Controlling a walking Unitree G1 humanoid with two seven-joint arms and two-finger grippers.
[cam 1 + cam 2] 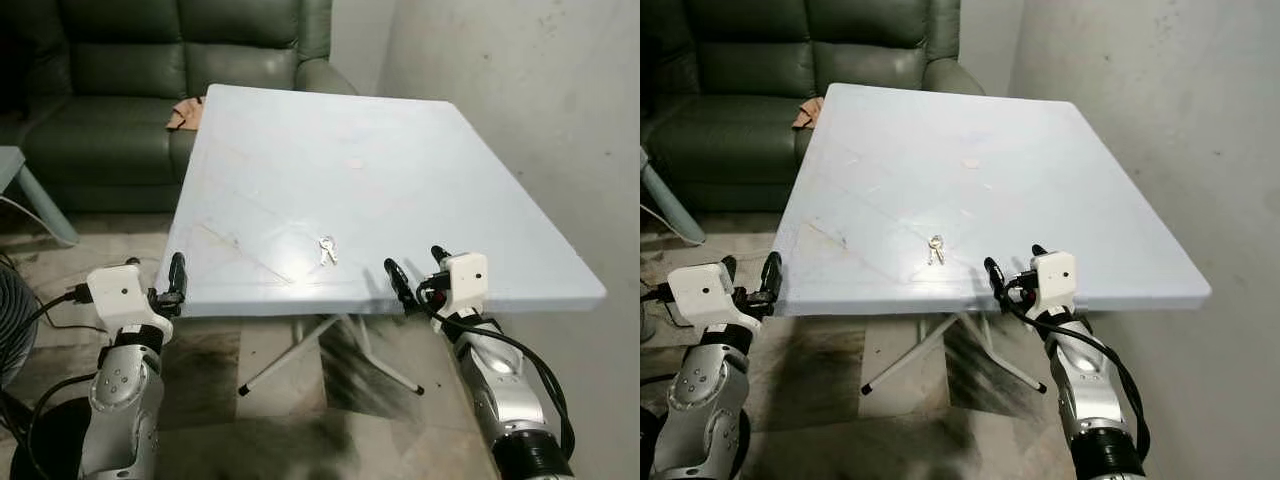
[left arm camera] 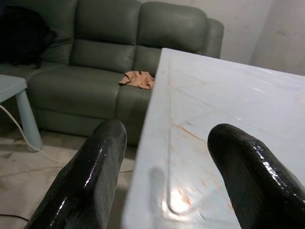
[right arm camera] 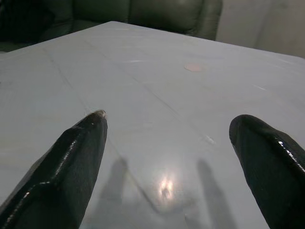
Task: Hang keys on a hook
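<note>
Keys: small silver bunch (image 1: 327,250) lying flat on the pale counter (image 1: 400,170), near its front edge.
Right pincer (image 1: 418,272): fingers spread, at 3 o'clock of the keys.
Left pincer (image 1: 165,283): spread, seemingly straddling the counter's near-left corner.
Sofa (image 1: 130,90): green, 11 o'clock.

Small shiny metal keys (image 1: 327,250) on smooth, scuffed pale table (image 1: 450,180); glossy blk fingers (image 2: 95,167).

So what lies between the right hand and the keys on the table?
Nothing: in the left eye view, only bare pale tabletop lies between the open right hand at the near edge and the keys.
</note>
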